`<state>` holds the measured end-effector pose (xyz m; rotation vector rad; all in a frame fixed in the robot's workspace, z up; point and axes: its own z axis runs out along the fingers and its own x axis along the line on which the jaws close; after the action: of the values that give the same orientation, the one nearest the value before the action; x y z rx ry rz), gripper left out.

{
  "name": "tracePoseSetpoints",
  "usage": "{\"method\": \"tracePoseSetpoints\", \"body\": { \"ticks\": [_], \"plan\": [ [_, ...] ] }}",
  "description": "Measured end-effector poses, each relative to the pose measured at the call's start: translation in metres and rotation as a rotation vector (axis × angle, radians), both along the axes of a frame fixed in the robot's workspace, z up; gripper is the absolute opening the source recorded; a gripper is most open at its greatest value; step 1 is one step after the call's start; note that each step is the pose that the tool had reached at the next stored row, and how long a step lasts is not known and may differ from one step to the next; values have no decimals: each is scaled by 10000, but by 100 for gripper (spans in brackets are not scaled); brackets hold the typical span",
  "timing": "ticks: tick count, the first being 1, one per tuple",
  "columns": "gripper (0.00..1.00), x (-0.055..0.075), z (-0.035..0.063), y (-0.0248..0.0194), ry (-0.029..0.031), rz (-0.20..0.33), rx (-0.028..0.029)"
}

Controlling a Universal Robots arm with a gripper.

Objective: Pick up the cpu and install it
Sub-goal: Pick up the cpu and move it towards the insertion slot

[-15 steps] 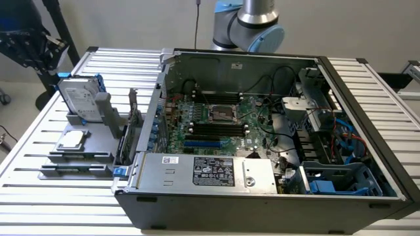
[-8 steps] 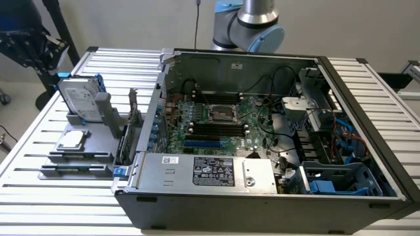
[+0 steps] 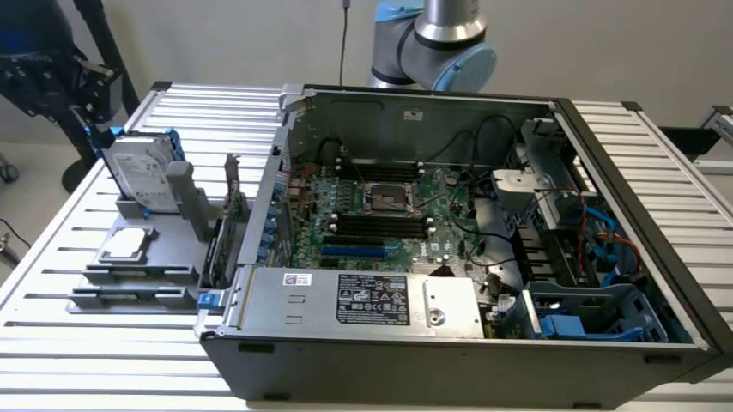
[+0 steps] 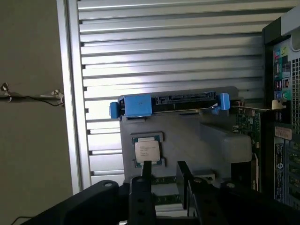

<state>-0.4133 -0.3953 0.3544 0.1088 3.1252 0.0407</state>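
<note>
Since the cpu [image 4: 147, 151], flat on its grey holder [image 4: 187, 136], looks light, stiff and fragile, its opposite pale edges seem the safest hold; the gripper [image 4: 164, 166] hovers near it, jaws parted and empty.

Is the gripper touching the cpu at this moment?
Apart. The exterior view shows the cpu lying on its grey holder with nothing on it. In the wrist view the gripper hangs high above it.
</note>
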Motion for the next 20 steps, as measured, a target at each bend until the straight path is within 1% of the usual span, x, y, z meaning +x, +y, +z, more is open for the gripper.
{"method": "tracePoseSetpoints", "body": {
  "ticks": [1, 2, 4, 5, 7, 8, 9, 15, 16, 20],
  "plan": [
    [42, 0, 0, 0, 0, 0, 0],
    [42, 0, -1, 0, 0, 0, 0],
    [53, -1, -9, 0, -1, 0, 0],
    [53, -2, -18, 0, -2, 0, -1],
    [65, -3, -51, 0, -1, 0, -5],
    [65, -4, -69, 0, -1, 0, -5],
    [71, -4, -87, 0, 0, 1, -6],
    [71, -9, -196, -10, 1, 100, -6],
    [71, -10, -213, -17, 15, 135, -6],
    [71, -12, -276, -56, 185, 330, 2]
  ]
}}
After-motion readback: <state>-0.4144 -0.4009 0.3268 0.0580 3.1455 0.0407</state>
